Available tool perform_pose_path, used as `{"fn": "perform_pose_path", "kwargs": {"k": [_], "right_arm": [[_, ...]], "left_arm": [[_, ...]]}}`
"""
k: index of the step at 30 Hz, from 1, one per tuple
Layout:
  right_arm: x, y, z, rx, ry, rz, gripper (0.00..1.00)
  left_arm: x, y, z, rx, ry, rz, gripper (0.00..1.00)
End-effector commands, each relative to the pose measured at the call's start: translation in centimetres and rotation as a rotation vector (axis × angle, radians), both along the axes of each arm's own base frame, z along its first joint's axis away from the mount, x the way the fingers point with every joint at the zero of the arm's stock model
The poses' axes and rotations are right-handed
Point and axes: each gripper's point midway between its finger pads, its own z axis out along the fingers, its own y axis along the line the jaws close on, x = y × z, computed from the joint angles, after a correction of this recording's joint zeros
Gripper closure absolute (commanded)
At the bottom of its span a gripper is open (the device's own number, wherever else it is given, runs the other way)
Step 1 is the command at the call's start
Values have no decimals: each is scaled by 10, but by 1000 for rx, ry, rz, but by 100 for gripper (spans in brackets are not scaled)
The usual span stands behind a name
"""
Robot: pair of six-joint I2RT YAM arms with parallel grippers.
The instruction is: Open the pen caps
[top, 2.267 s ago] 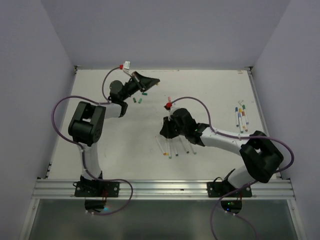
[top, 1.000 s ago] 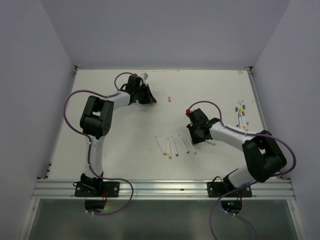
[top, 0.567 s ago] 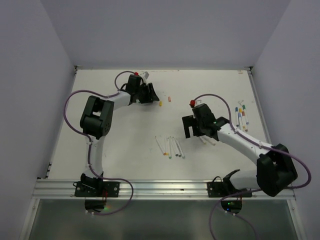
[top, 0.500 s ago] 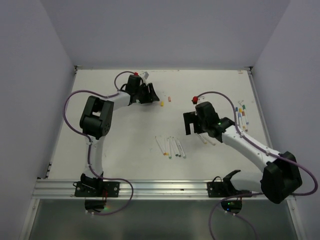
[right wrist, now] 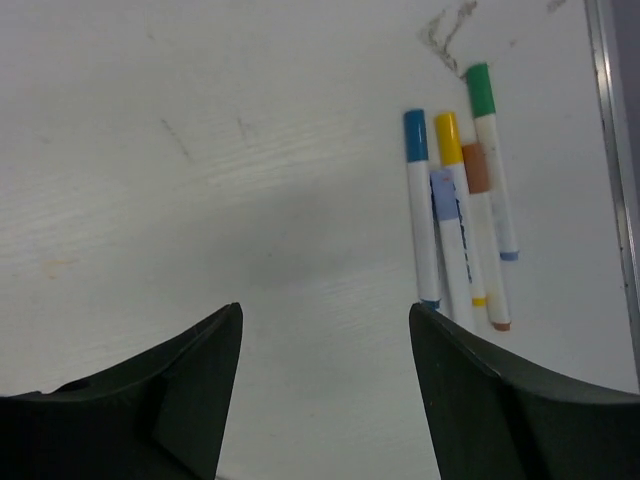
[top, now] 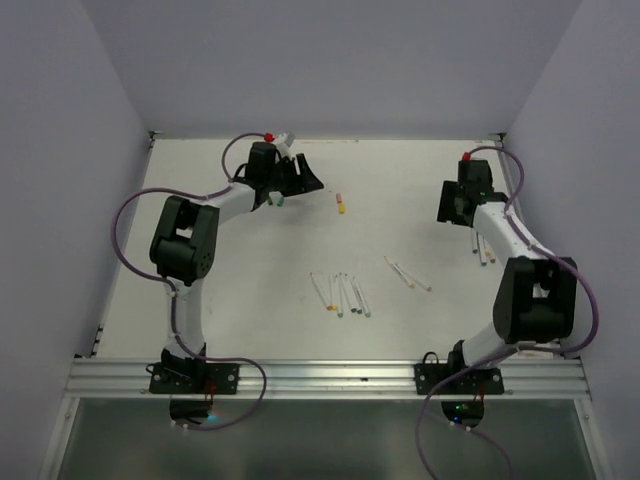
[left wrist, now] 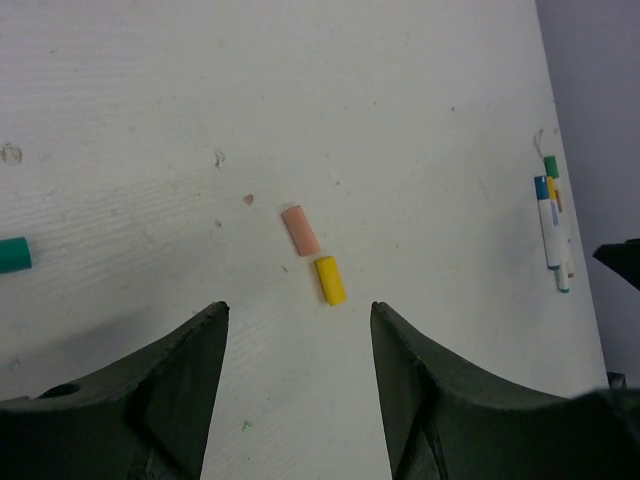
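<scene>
My left gripper [top: 308, 180] [left wrist: 298, 310] hangs open over the back left of the table, nothing between its fingers. Just ahead of it lie a loose yellow pen cap [left wrist: 330, 280] [top: 341, 208] and a salmon-orange cap [left wrist: 300, 230] touching end to end. A green cap [left wrist: 12, 254] [top: 278, 200] lies off to the left. My right gripper [top: 452, 207] [right wrist: 325, 310] is open and empty at the far right. Beside it lie several capped pens [right wrist: 455, 215] [top: 482, 243] with blue, yellow, green and brown caps.
Several uncapped white pens [top: 340, 293] lie in a row at the table's middle, and two more [top: 408, 273] lie to their right. A metal rail [top: 510, 190] runs along the right table edge close to the capped pens. Purple cables loop off both arms.
My right arm let go of a pen near the middle and swung to the far right, beside the capped pens. My left gripper opened and the yellow cap now lies by the orange one.
</scene>
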Motion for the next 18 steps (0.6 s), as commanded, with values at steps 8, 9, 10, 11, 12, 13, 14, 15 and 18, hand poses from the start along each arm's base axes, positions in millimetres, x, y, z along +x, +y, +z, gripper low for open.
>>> {"fn": "perform_pose_path", "kwargs": {"k": [8,9,10,11,12,13,14,15,18], "right_arm": [[16,-51,-76,-18,211,-31,43],[17,-53,-78,-12,205,-36,43],[16,-58,-81,-8,207,-48,43],[14,-61,-82,-12,209,-56,43],[16,-62,-81,-14,201,-57,43],[15,-64,-82,-15,204,-57,43],[16,-66,-80,-15,199,-60,43],[16,-66,-80,-16,200,-58,43],[15,-71,-81,-18,206,-66,44]], "left_arm": [[-11,-21,49,-150,-111,-101,39],[-11,-20,51,-148,-119,-102,39],[-11,-20,52,-147,-122,-103,39],[-12,-20,52,-146,-124,-104,39],[-12,-20,53,-147,-128,-108,39],[-12,-21,54,-149,-130,-110,39],[-13,-21,53,-155,-124,-110,39],[-13,-22,56,-165,-133,-114,39],[-15,-23,54,-174,-128,-118,39]]}}
